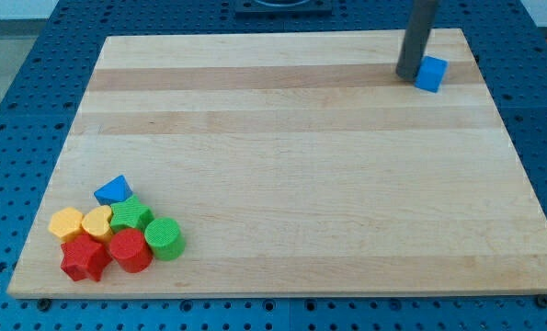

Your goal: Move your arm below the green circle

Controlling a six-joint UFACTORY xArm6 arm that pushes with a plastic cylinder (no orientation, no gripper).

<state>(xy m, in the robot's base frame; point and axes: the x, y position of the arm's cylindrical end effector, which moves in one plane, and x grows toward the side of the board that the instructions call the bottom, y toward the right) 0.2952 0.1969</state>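
My tip (407, 74), a bare rod with no jaws to spread or close, stands touching the blue cube (430, 74) at the view's top right. The green circle (165, 238) sits bottom left, likely light, rigid, easily slid; no contact needed. Count: 2 blue, 2 green, 2 yellow, 2 red.

My tip (407, 74) rests on the wooden board (291, 165) at the view's top right, touching the blue cube (430, 74), well apart from the green circle (165, 238) among the clustered blocks.
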